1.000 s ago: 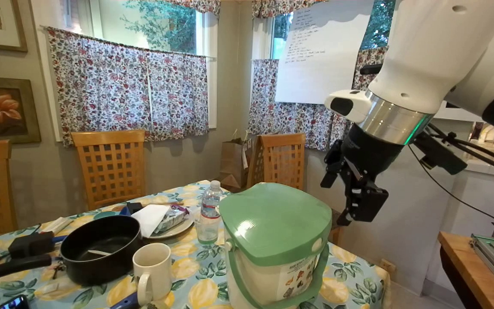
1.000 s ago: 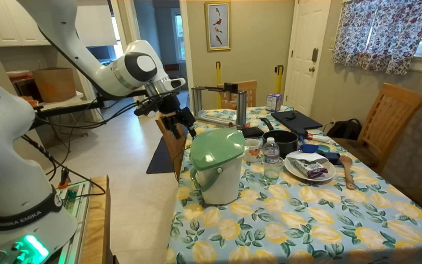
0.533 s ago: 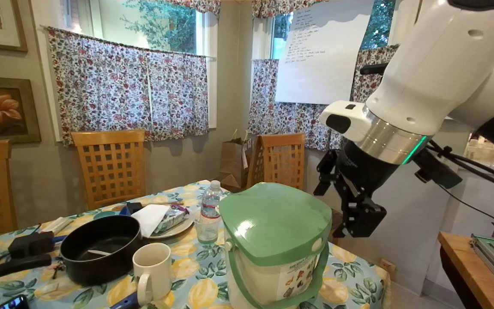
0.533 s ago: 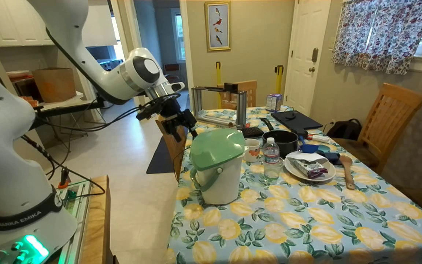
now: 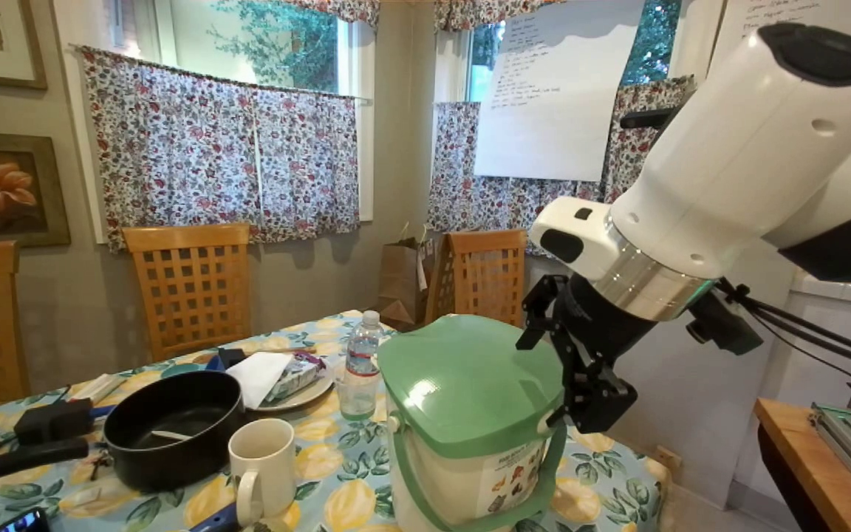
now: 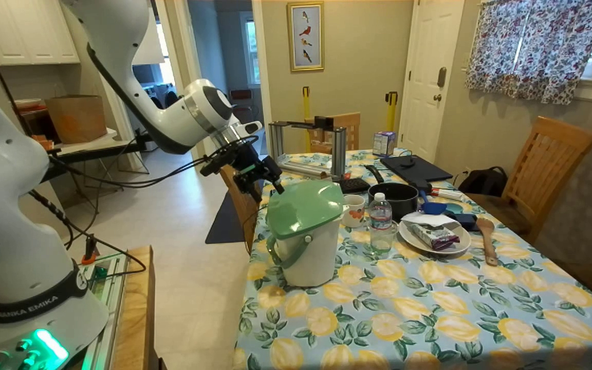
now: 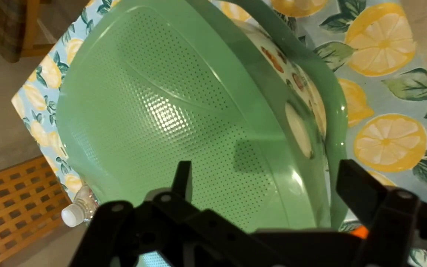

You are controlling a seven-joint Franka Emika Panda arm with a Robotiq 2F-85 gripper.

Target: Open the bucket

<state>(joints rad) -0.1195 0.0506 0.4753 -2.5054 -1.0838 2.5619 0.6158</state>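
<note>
The bucket is a cream-white bin with a rounded green lid, upright on the table with the lid closed, in both exterior views [image 5: 473, 377] [image 6: 303, 210]. Its green handle [image 5: 544, 480] hangs down along the front side. In the wrist view the lid [image 7: 154, 111] fills much of the picture, with a cream oval cutout [image 7: 298, 129] in its front rim. My gripper [image 5: 541, 382] is open and empty at the lid's front edge, also in an exterior view [image 6: 270, 194]. In the wrist view its fingers [image 7: 265, 174] straddle the lid's rim, one over the top, one outside beyond the handle. Contact cannot be told.
A white mug [image 5: 263, 465], a black pan [image 5: 174, 428] and a plastic bottle [image 5: 363, 362] stand near the bucket. A plate with packages [image 6: 435, 234] and a wooden spoon [image 6: 487, 241] lie farther along. A metal frame [image 6: 306, 146] stands behind the bucket.
The gripper has moved down and toward the bucket, from beside the lid to its front edge. The gripper stays open. The bucket and lid have not moved.
</note>
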